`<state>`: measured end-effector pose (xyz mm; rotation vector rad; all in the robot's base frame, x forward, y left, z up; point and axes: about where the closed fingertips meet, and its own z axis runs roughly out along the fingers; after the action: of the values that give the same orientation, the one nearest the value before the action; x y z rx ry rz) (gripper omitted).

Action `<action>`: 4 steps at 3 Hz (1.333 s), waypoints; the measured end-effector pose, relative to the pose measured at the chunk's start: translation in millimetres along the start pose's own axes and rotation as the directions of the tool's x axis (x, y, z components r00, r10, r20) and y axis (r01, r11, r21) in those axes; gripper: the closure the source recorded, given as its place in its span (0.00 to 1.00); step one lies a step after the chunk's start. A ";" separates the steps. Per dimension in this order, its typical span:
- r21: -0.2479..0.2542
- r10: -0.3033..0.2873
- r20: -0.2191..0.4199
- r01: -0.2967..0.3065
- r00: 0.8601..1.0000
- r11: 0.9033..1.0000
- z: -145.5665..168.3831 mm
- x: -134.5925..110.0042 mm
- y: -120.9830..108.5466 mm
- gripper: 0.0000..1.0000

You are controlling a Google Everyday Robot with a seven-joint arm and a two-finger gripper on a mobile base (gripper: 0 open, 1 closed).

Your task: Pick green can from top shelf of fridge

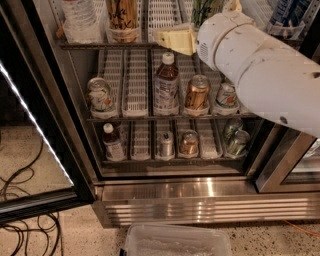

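Observation:
The green can [207,9] stands on the top shelf [100,45] of the fridge [200,199], right of centre. Only its lower part shows, under the frame's top edge, and my arm hides its base. My gripper [175,39], pale yellow, points left at the front edge of the top shelf, just below and left of the green can. My bulky white arm [260,70] reaches in from the right. A tall tan-gold can [122,17] and a water bottle [80,20] stand further left on the same shelf.
The middle rack holds a white can [100,95], a brown bottle [166,82], a copper can [196,92] and another white can [226,95]. The bottom rack holds a bottle [112,142] and several cans. The open glass door [37,125] is left; cables [20,220] and a clear bin [175,242] are on the floor.

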<state>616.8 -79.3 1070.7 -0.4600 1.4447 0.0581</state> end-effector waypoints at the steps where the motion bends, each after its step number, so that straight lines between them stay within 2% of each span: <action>1: 0.000 0.000 0.000 0.000 1.000 1.000 0.0 0.0 0.0 0.00; 2: 0.028 -0.026 0.020 0.025 0.999 0.999 0.4 -1.1 -7.6 0.00; 4: 0.112 -0.083 0.046 0.078 0.995 0.991 3.8 1.4 -36.3 0.00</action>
<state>631.9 -111.5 1079.3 -0.4235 1.3708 -0.0737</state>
